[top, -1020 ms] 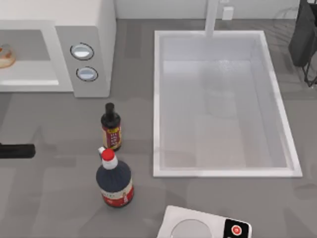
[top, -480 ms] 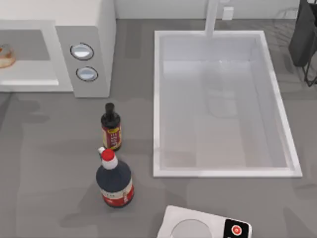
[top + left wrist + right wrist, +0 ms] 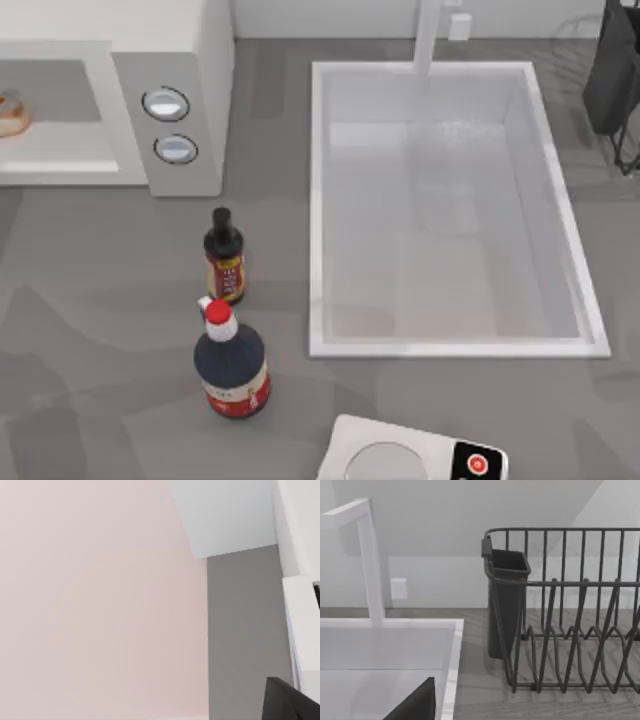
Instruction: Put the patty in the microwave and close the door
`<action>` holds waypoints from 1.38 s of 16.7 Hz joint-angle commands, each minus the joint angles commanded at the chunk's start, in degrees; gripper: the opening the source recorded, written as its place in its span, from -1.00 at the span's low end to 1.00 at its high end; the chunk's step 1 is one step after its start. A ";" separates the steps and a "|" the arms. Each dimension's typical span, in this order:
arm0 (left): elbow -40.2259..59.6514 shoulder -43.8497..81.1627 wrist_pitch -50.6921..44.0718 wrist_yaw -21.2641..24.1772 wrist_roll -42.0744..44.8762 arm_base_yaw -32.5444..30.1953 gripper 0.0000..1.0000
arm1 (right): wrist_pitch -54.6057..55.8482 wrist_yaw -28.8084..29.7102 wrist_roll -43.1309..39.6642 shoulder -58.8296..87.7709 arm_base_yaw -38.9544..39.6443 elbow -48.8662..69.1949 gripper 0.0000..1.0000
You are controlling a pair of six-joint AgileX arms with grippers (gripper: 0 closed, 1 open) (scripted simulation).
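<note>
Already the patty (image 3: 10, 112) lies inside the microwave (image 3: 180, 60) at the bench's (image 3: 110, 270) far left, in its open cavity. Whether either of my claws is wide or narrow I cannot tell. Two dark bottles (image 3: 225, 258) stand between the microwave and the sink (image 3: 318, 210).

A rendered kitchen: a grey worktop (image 3: 110, 290) carries a white sink basin (image 3: 450, 345) with a white tap (image 3: 367, 555), a microwave (image 3: 185, 60) with two knobs, two dark sauce bottles (image 3: 230, 365), and a dark wire dish rack (image 3: 570, 610) holding a cutlery cup.
</note>
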 joint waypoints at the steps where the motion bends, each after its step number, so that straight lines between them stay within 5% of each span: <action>1: 2.94 2.87 -3.48 2.02 2.34 2.88 -1.00 | 0.00 0.00 0.00 0.00 0.00 0.00 1.00; 6: 12.97 14.65 -18.90 9.64 12.44 14.28 -1.00 | 0.00 0.00 0.00 0.00 0.00 0.00 1.00; 12: 16.30 22.40 -30.43 13.41 19.81 20.84 -1.00 | 0.00 0.00 0.00 0.00 0.00 0.00 1.00; 23: 11.57 25.24 -24.61 13.82 20.84 20.99 -1.00 | 0.00 0.00 0.00 0.00 0.00 0.00 1.00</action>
